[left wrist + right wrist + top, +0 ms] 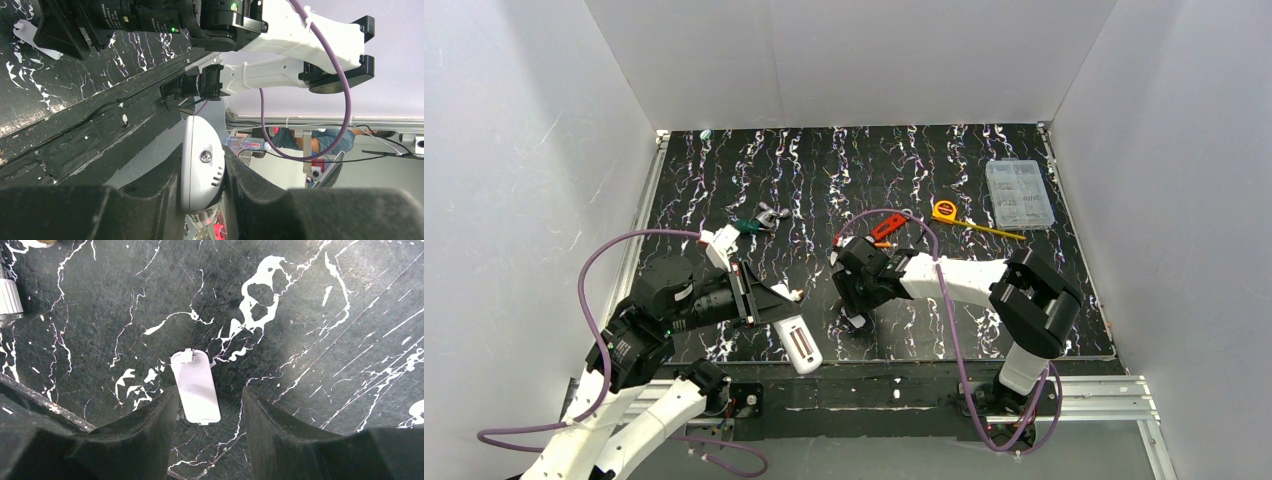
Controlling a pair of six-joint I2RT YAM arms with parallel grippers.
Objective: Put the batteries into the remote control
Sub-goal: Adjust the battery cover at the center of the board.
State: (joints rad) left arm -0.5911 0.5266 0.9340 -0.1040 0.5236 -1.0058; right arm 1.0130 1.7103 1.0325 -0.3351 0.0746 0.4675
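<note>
My left gripper (202, 156) is shut on the remote control (200, 165), a slim white handset whose rounded end sticks out past the fingers. In the top view the remote control (800, 344) is held over the table's near edge with its dark battery recess facing up. My right gripper (209, 395) hangs open just above the table, pointing down. A small flat white cover piece (195, 387) lies on the table between its fingers, untouched. In the top view the right gripper (856, 316) is right of the remote. A tiny orange piece (881, 243), possibly one of the batteries, lies behind the right gripper.
A red-handled wrench (887, 226), a yellow tape measure (944, 210) and a clear parts box (1020, 193) lie at the back right. A green-handled tool (749, 225) lies behind the left arm. A white tube end (7, 295) shows left of the right gripper.
</note>
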